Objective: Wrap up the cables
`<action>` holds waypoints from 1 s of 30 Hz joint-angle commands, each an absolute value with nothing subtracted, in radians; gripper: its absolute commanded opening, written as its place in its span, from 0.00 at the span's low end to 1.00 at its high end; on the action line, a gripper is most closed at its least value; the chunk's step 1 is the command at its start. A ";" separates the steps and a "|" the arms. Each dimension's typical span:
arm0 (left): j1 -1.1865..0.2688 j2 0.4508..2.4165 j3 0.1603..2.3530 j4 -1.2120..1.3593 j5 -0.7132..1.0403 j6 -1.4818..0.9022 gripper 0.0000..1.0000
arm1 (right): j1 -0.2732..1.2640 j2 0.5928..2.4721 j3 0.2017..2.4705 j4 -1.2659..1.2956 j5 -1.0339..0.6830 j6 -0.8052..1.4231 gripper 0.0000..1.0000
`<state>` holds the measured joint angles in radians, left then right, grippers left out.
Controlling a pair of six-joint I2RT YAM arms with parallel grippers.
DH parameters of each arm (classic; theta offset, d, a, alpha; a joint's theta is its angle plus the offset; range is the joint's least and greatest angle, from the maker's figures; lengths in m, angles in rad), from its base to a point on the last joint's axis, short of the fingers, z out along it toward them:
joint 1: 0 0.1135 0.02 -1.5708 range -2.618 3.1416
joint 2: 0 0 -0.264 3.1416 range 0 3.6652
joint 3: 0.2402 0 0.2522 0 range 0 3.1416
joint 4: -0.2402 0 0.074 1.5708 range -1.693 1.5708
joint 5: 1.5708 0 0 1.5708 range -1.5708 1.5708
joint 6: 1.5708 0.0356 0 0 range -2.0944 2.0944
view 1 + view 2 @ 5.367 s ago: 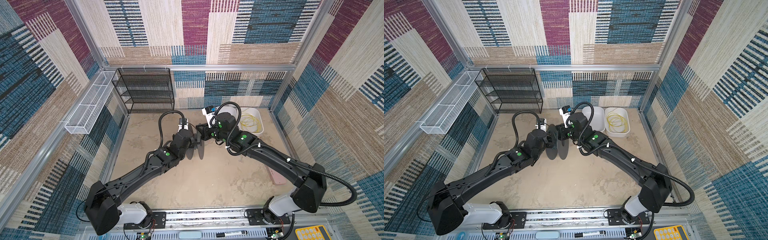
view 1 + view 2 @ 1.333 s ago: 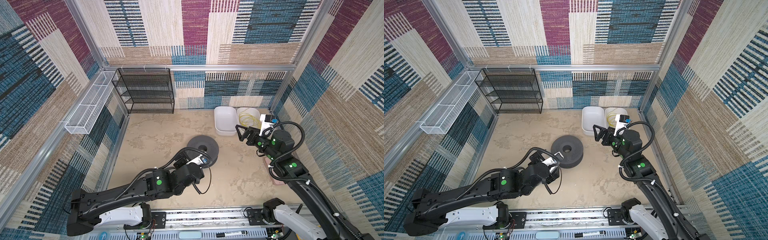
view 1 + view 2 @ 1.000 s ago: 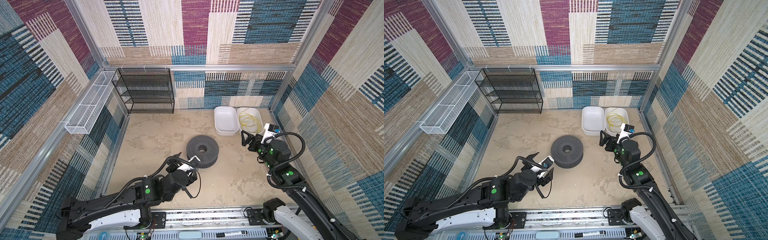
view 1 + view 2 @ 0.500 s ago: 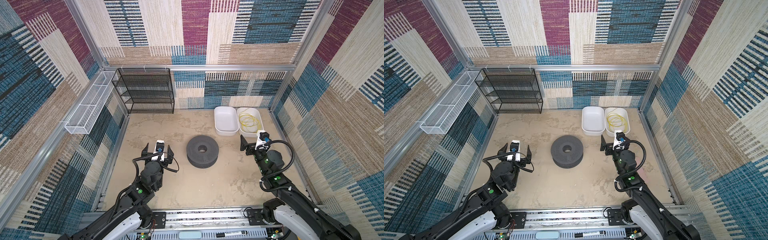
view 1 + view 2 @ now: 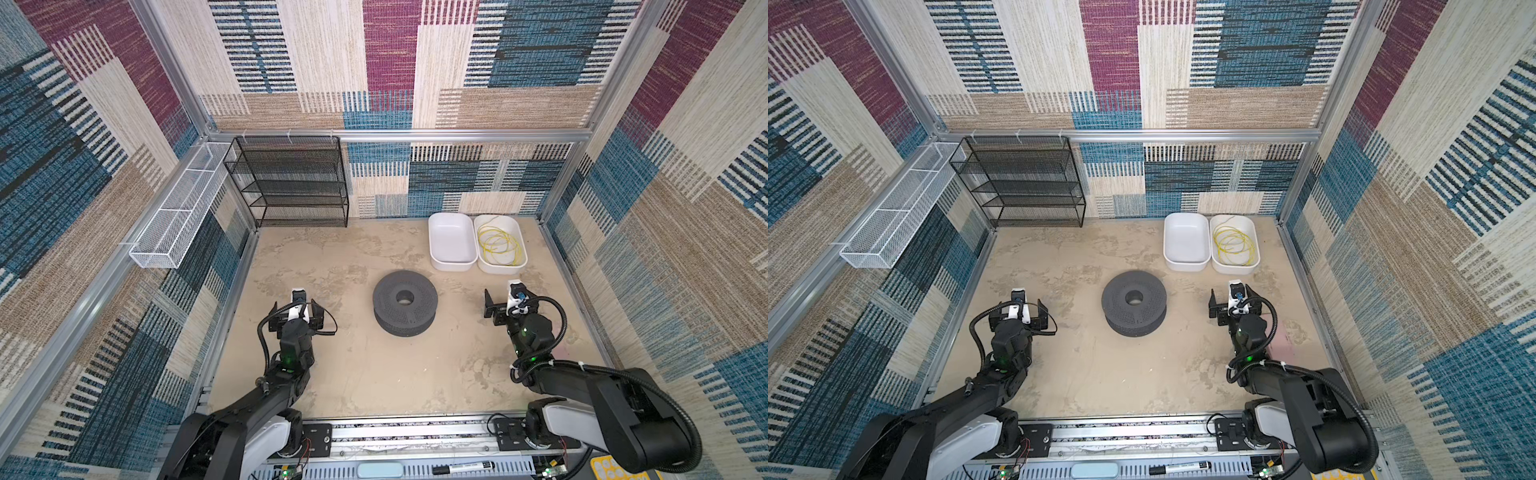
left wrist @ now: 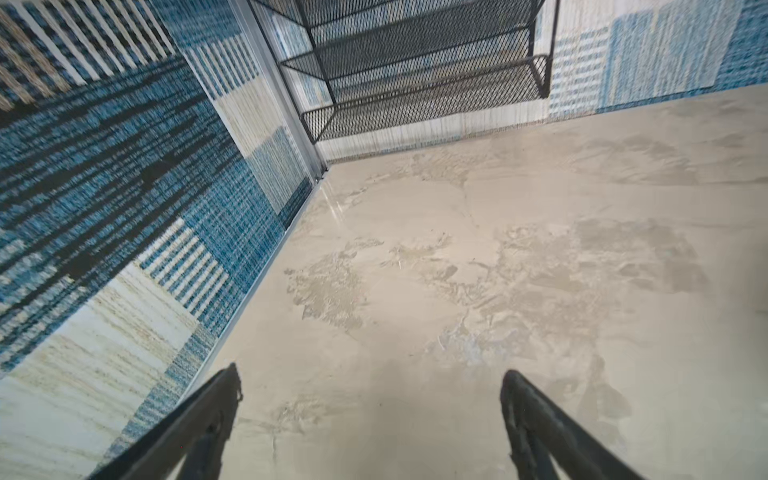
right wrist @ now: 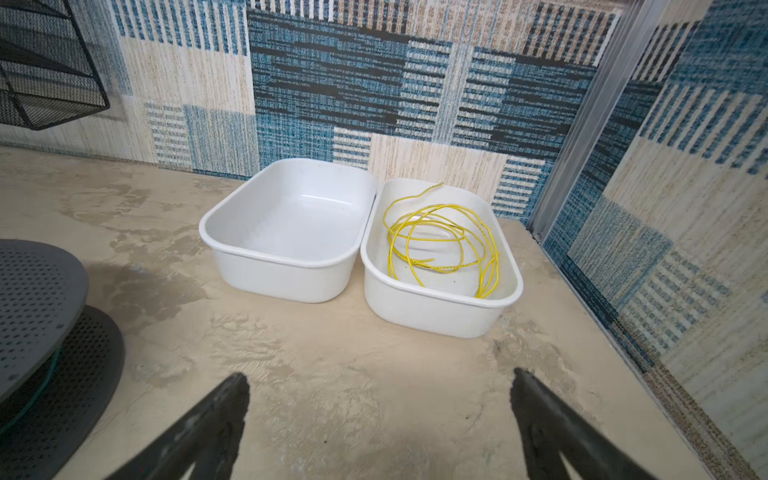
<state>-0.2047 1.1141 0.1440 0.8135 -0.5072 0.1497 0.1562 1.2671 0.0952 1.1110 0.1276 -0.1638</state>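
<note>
Reaching past the spool (image 5: 405, 307) for the yellow cable (image 7: 440, 245), coiled in the tub (image 7: 436, 316) beyond it, the right end effector (image 5: 512, 306) should pinch one free end; it and the left end effector (image 5: 294, 316) flank the spool, both released, empty.

The cable (image 5: 498, 246) lies in the right bin (image 5: 500, 272), beside the left bin (image 5: 453, 266), both behind the central spool (image 5: 388, 301).

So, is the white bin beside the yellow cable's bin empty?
Empty: this bin shows only its bare white inside; the yellow cable lies in the neighbouring bin.
</note>
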 commanded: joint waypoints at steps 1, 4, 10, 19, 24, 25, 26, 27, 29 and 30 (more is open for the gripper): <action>-0.157 1.237 0.162 1.022 -0.365 0.084 0.99 | 0.144 1.331 0.075 1.353 0.101 -0.144 0.99; -0.118 1.425 0.169 1.199 -0.315 0.055 0.99 | 0.133 1.420 0.063 1.462 0.103 -0.151 0.99; -0.054 1.492 0.243 1.083 -0.163 0.040 0.99 | 0.078 1.564 0.094 1.553 0.183 -0.065 0.99; 0.068 1.541 0.448 0.773 0.177 0.029 0.99 | 0.006 1.537 0.199 1.305 0.084 -0.002 0.99; 0.067 1.550 0.434 0.819 0.175 0.026 0.99 | 0.006 1.536 0.198 1.307 0.083 -0.003 0.99; 0.067 1.544 0.436 0.802 0.174 0.028 0.99 | 0.007 1.536 0.196 1.310 0.083 -0.003 0.99; 0.068 1.546 0.439 0.802 0.173 0.028 0.99 | 0.006 1.536 0.197 1.309 0.083 -0.003 0.99; 0.068 1.548 0.434 0.814 0.174 0.026 0.99 | 0.007 1.536 0.197 1.310 0.083 -0.003 0.99; 0.067 1.546 0.438 0.806 0.172 0.027 0.99 | 0.006 1.536 0.198 1.309 0.083 -0.003 0.99; 0.067 1.547 0.436 0.810 0.172 0.028 0.99 | 0.007 1.537 0.197 1.310 0.083 -0.003 0.99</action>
<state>0.0669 1.5467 0.4362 0.7963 0.1604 0.0513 0.0067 1.5383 0.1951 1.2942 0.0872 -0.0082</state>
